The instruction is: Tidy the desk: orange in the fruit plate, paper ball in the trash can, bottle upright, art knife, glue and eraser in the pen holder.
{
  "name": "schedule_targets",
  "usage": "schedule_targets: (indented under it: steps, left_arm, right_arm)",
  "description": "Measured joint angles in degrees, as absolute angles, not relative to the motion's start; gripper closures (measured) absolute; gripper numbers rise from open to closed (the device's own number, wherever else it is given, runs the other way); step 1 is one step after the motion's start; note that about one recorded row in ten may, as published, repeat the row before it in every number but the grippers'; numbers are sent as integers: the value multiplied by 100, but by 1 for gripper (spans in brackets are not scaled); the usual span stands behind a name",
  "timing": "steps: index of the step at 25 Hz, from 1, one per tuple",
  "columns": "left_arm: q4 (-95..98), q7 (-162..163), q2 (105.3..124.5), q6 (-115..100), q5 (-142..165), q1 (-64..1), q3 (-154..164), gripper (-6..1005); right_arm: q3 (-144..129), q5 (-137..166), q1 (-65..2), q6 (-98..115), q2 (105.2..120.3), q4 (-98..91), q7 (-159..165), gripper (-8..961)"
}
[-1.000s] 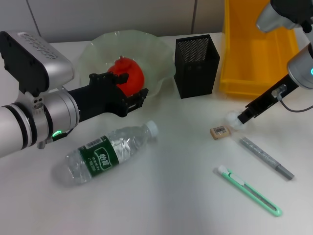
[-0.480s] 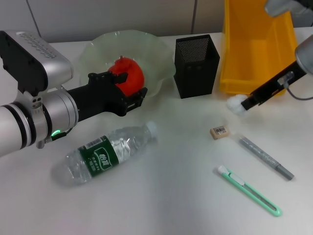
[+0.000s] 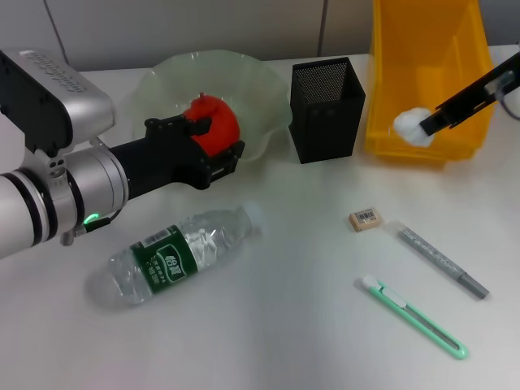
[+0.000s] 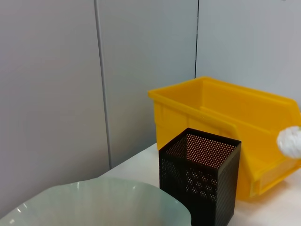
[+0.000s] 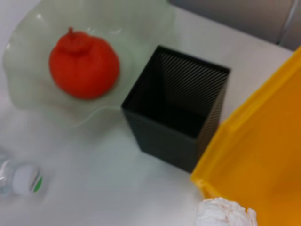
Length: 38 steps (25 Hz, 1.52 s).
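Three small items, the knife [image 3: 414,316], glue [image 3: 443,262] and eraser [image 3: 365,218], lie on the desk [image 3: 292,325] nearer than the pen holder [image 3: 327,109], bottle [image 3: 173,255] on its side. Beyond, the right gripper [image 3: 429,124], jaws pinching the paper ball [image 3: 410,127], reaches in over the yellow bin's [image 3: 422,49] front edge; releasing inside seems next. Left gripper [image 3: 219,146] hovers by the orange [image 3: 213,123]; jaw state unclear.
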<state>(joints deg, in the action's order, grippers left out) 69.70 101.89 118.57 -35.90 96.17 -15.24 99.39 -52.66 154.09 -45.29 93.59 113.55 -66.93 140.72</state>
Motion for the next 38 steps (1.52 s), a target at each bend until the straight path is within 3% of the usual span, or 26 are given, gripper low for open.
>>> schedule_targets:
  steps: [16, 29, 38]
  left_arm:
    - [6965, 10186, 11856, -3639, 9605, -1527, 9921, 412]
    - [6961, 10186, 11856, -3639, 9606, -1521, 9923, 412]
    - [6961, 10186, 11857, -3655, 9598, -1492, 9923, 412]
  right_arm:
    - [-4620, 15618, -4645, 8689, 10879, -5958, 13814, 930]
    - [-4650, 15600, -4701, 8454, 10834, -5783, 13797, 932]
    - [-4671, 15589, -4745, 8484, 10858, -5795, 13747, 849]
